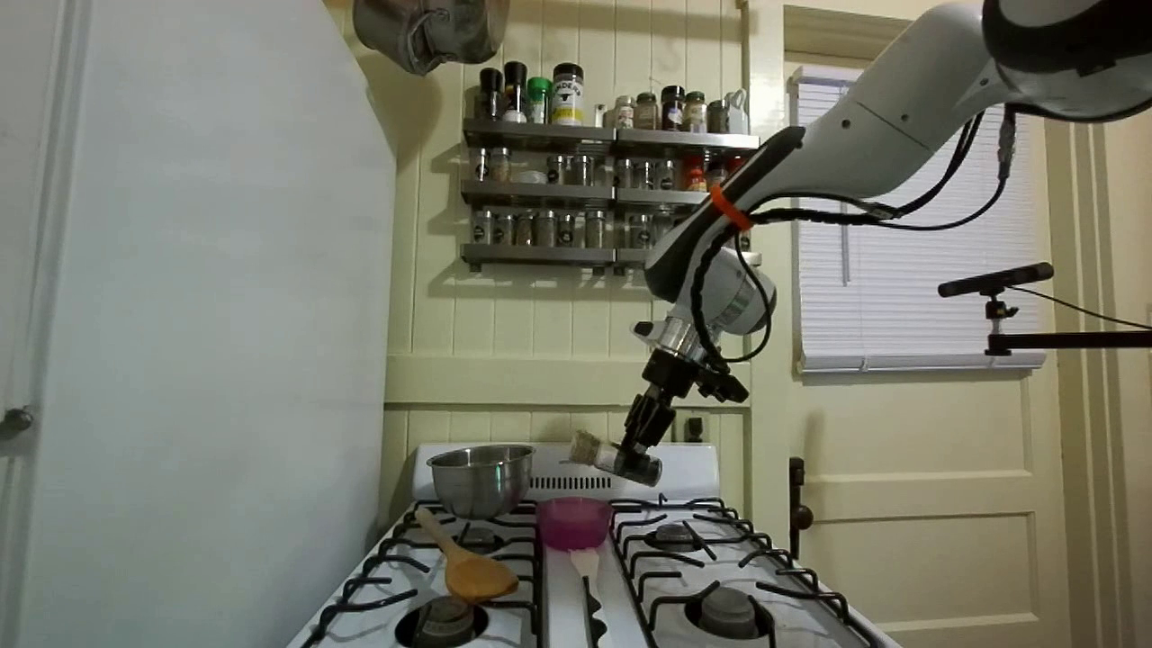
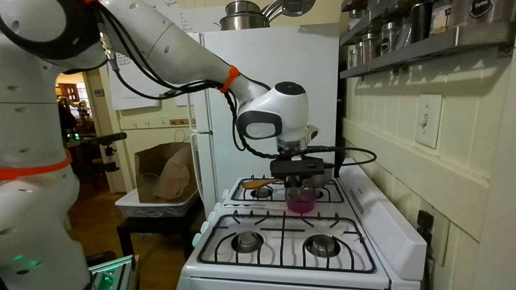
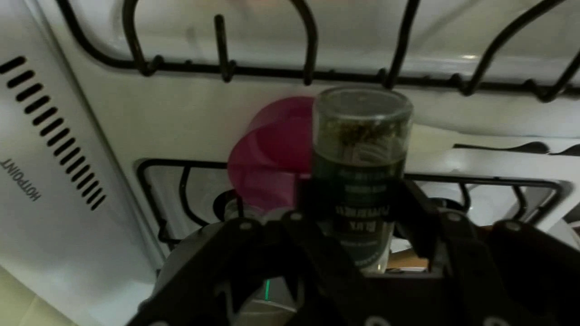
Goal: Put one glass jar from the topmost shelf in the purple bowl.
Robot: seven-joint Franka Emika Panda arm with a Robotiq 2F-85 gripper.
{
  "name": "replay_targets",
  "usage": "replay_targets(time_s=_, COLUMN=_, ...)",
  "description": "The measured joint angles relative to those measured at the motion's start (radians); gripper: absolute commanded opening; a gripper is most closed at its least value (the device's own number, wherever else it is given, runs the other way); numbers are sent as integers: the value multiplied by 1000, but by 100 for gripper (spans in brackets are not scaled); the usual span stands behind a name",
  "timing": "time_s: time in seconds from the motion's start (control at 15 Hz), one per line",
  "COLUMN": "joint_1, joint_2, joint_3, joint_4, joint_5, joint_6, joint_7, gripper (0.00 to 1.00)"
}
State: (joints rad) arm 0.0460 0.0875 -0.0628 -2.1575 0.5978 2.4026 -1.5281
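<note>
Pale yellow boards [image 1: 504, 315] line the kitchen wall behind a white stove [image 1: 621, 621], and I read the clock from the purple bowl [image 1: 574, 526] as it stands in an exterior view. At 10 o'clock stand the white fridge [image 1: 216, 315] and, nearer in, a shiny metal pot [image 1: 483, 486]. At 8 a wooden spoon [image 1: 477, 576] lies on the black grate [image 3: 498, 182], its handle pointing to 11. Upright on the strip between the two grates sits the bowl itself, and just off it at 6 lies a utensil [image 1: 585, 565] with a white head and a white handle. High up at 12 runs the topmost shelf [image 1: 540, 136], grey metal, lined with jars and shakers [image 1: 568, 97].

At 1 o'clock, near the bowl and higher than it, the tool [image 3: 360, 194] pinches a glass jar [image 3: 362, 158] around its dark green label. From where I stand the jar is tilted, its ends toward 10 and 4, apart from the bowl. In the wrist view it hides the bowl's 3 o'clock side, and dried herbs show through the glass. Between 1 and 2 the white arm [image 1: 864, 139] slants down to the tool. At 2 a cream door [image 1: 918, 432] carries a white blind [image 1: 918, 243].
</note>
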Motion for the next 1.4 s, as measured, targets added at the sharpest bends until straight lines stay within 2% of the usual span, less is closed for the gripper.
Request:
replay_targets(time_s=0.13, joint_1=-12, joint_2=-42, joint_3=10, joint_4=-8, joint_5=-90, joint_6=-78, joint_7=52, gripper=25)
replay_targets(time_s=0.27, joint_1=-18, joint_2=-68, joint_3=17, joint_4=-7, joint_5=-125, joint_6=-134, joint_7=59, gripper=25)
replay_targets(time_s=0.47, joint_1=-19, joint_2=-66, joint_3=22, joint_4=-3, joint_5=-164, joint_6=-147, joint_7=58, gripper=25)
replay_targets(time_s=0.67, joint_1=-22, joint_2=-35, joint_3=23, joint_4=11, joint_5=-220, joint_6=-124, joint_7=56, gripper=25)
replay_targets(time_s=1.13, joint_1=-33, joint_2=64, joint_3=49, joint_4=42, joint_5=-303, joint_6=9, joint_7=58, gripper=25)
replay_targets(time_s=1.4, joint_1=-33, joint_2=96, joint_3=60, joint_4=68, joint_5=-436, joint_6=12, joint_7=99, gripper=25)
